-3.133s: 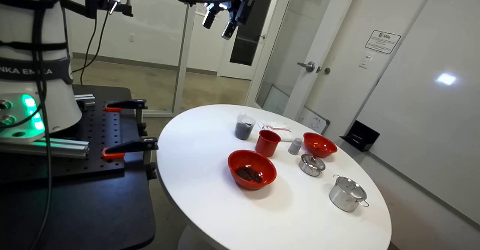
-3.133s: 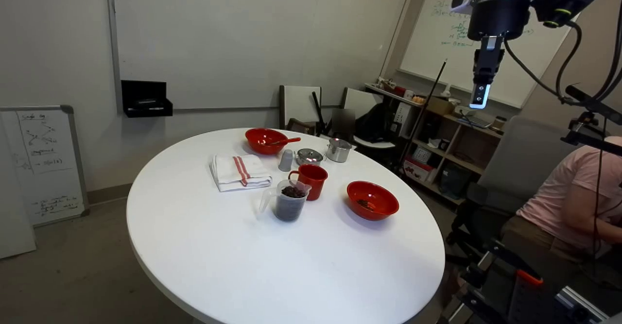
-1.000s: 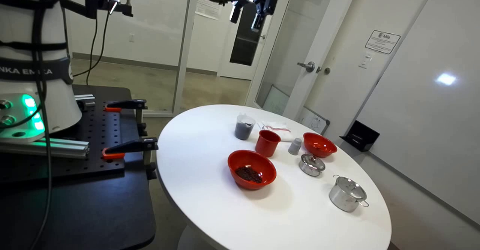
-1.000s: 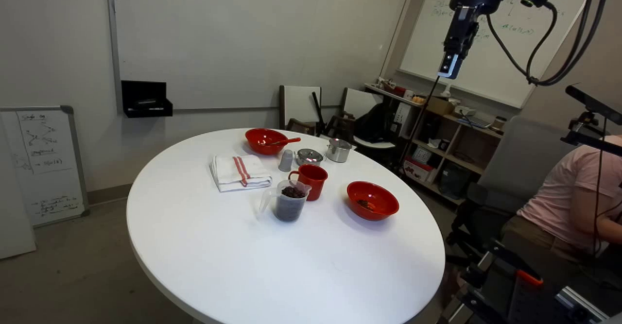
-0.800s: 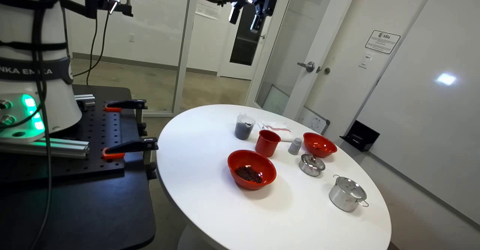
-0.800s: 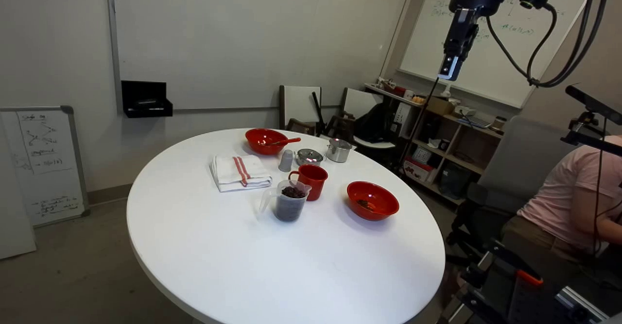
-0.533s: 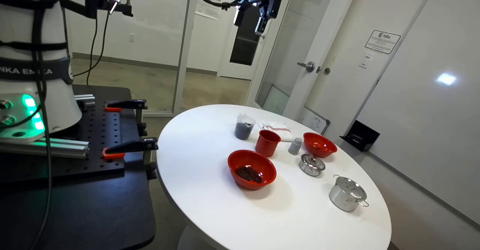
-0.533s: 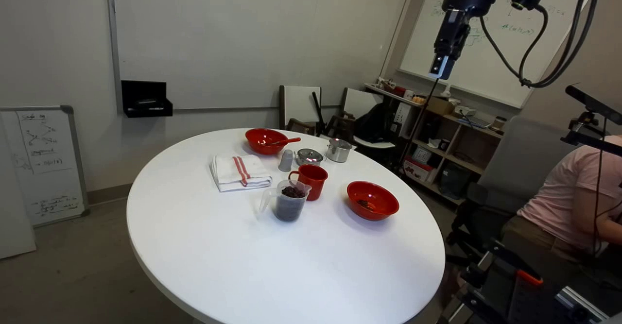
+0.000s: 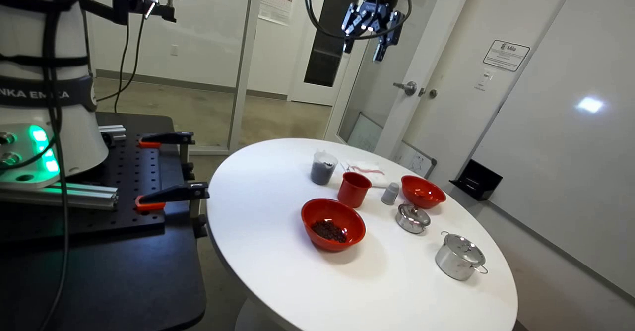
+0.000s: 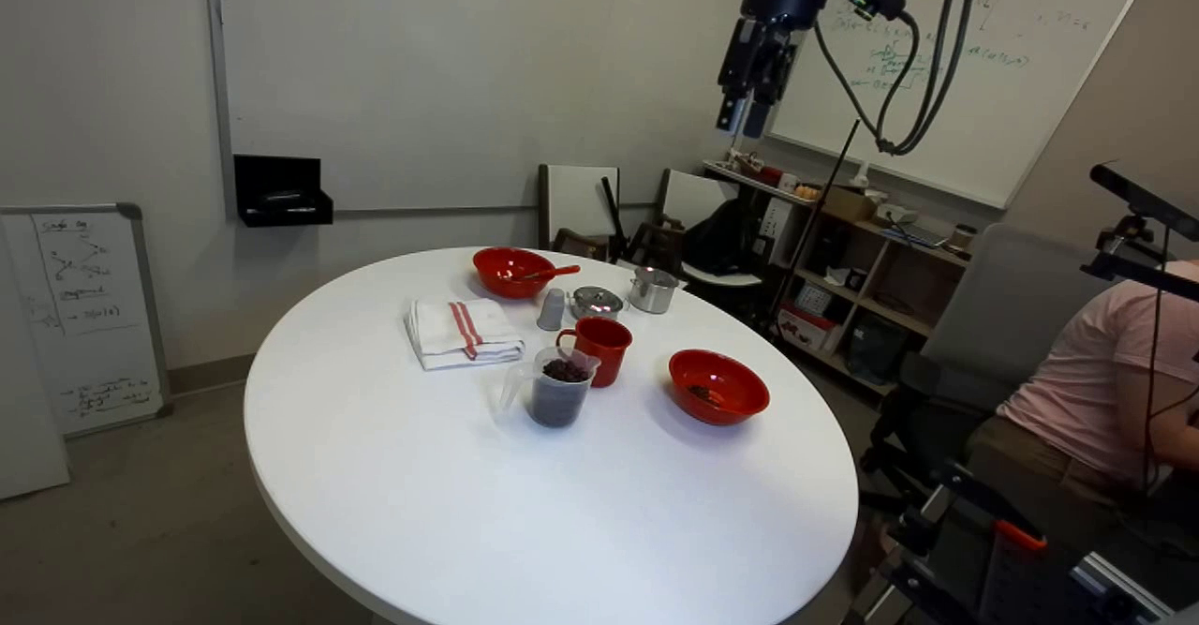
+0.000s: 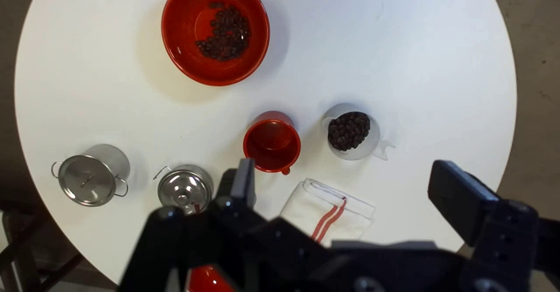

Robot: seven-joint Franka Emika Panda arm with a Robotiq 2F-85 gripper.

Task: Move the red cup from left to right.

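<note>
The red cup (image 9: 353,194) stands upright on the white table in both exterior views, with its handle showing in an exterior view (image 10: 604,353). In the wrist view I look down into the red cup (image 11: 272,145), which looks empty; it is left of the middle, just beyond the left finger. My gripper (image 9: 363,53) is high above the table in both exterior views, well apart from the cup. In the wrist view the gripper (image 11: 345,178) is open, its fingers wide apart with nothing between them but the table and towel far below.
A clear measuring cup of dark beans (image 11: 350,132) stands close beside the cup. A red bowl with beans (image 9: 332,210) is near it too. Another red bowl (image 10: 487,274), a small grey cup (image 10: 551,309), metal pots (image 9: 452,261) and a folded towel (image 10: 436,330) stand around.
My gripper has moved out over the table, rightward and slightly lower in an exterior view, leftward in another. It stays open. The cup and other table things have not moved.
</note>
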